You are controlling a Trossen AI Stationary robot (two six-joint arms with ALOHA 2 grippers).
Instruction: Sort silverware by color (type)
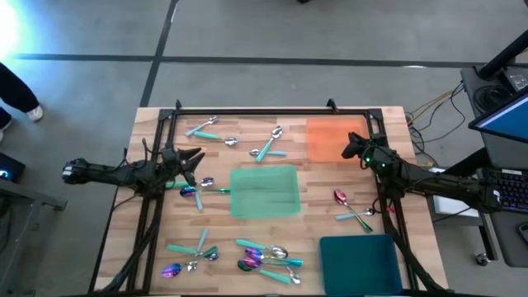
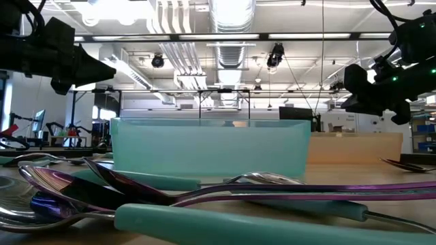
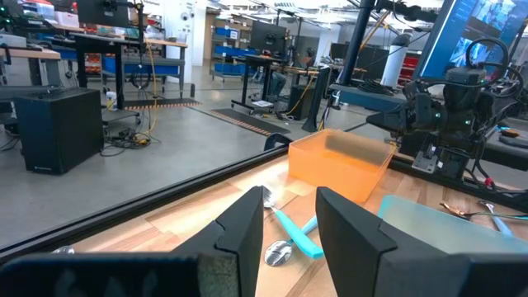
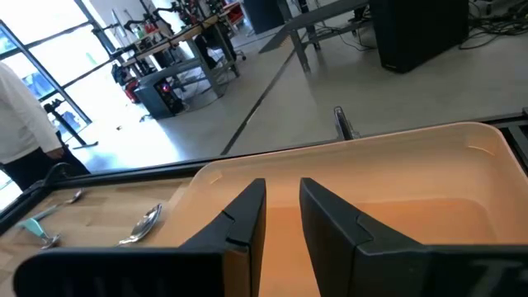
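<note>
Seen from above, a wooden table [image 1: 272, 124] holds three flat trays: an orange tray [image 1: 334, 139] at the far right, a green tray [image 1: 264, 191] in the middle and a dark teal tray [image 1: 360, 260] at the near right. The silverware [image 1: 266, 257] lies scattered in small groups: some at the far edge, some near the green tray's left side, a pair right of it, and the largest cluster along the near edge. The left gripper [image 1: 193, 162] hovers left of the green tray; the right gripper [image 1: 350, 148] hangs over the orange tray.

At table height, spoons with teal handles [image 2: 225, 214] fill the foreground before the green tray's wall.

From the left wrist, the two dark fingers [image 3: 247, 227] stand a little apart with nothing between them, above two spoons.

From the right wrist, the fingers [image 4: 246, 216] show a narrow gap, holding nothing, over the orange tray
</note>
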